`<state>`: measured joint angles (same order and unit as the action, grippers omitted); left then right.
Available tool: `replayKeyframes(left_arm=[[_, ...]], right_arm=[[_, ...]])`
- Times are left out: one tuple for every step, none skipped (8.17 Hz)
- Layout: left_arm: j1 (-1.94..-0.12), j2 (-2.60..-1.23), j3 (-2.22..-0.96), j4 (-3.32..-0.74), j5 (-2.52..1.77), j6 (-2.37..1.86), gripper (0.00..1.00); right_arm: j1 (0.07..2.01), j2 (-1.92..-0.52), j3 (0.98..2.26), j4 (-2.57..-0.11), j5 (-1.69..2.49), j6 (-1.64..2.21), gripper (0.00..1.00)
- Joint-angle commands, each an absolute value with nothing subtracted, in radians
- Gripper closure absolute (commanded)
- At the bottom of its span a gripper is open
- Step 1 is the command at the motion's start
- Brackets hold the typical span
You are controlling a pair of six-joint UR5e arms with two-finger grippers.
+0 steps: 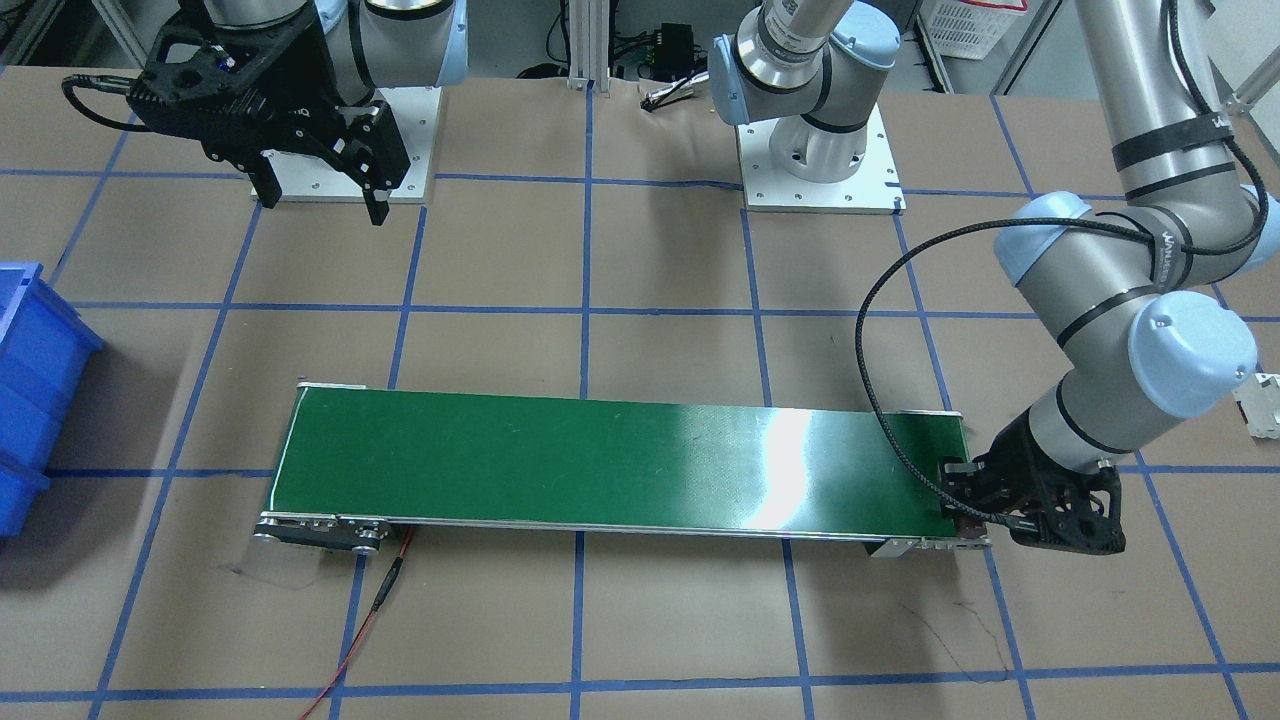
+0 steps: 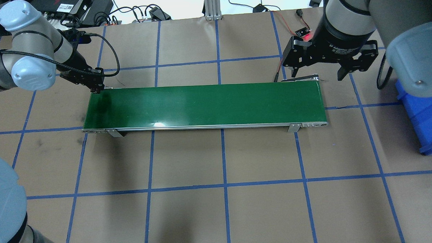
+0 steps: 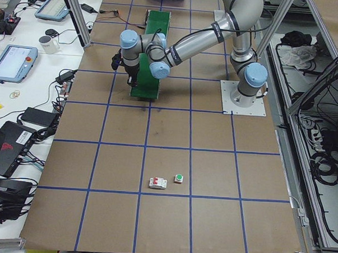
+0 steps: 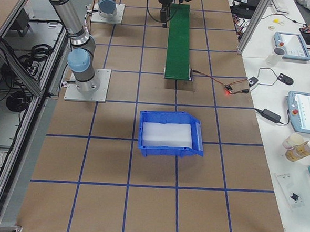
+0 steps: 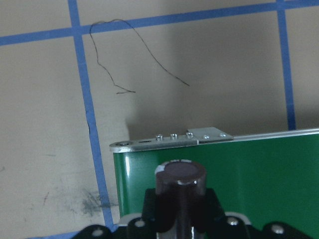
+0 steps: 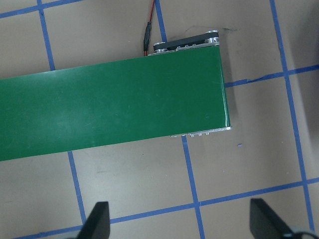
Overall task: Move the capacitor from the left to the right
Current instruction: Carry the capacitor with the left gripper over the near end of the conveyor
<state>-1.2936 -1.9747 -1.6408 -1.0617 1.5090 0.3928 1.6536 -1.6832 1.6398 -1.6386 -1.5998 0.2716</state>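
Observation:
The capacitor, a dark brown glossy cylinder, stands upright between the fingers of my left gripper, which is shut on it. The gripper holds it low over the left end of the green conveyor belt, near the far corner, as the overhead view also shows. My right gripper is open and empty, hovering above the belt's right end; its fingers show at the bottom of the right wrist view.
A blue bin stands on the table beyond the belt's right end. A red wire runs from the belt's right end. A small white part with a green cap and a white-grey block lie far to my left.

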Motion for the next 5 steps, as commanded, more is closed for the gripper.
replayKeyframes(left_arm=[[-1.295,-1.988,-1.649,-1.083,1.516,0.387,1.0],[-1.293,-1.973,-1.648,-1.135,1.519,0.387,1.0],[-1.293,-1.967,-1.649,-1.15,1.523,0.385,1.0],[-1.295,-1.97,-1.651,-1.164,1.523,0.382,1.0],[-1.293,-1.97,-1.651,-1.208,1.523,0.379,1.0]], right_arm=[[1.654,-1.681,1.64,-1.638,-1.6,0.259,0.0],[1.654,-1.671,1.641,-1.638,-1.601,0.241,0.0],[1.654,-1.658,1.643,-1.64,-1.608,0.224,0.0],[1.654,-1.655,1.643,-1.646,-1.598,0.216,0.0],[1.654,-1.645,1.643,-1.652,-1.606,0.213,0.0]])
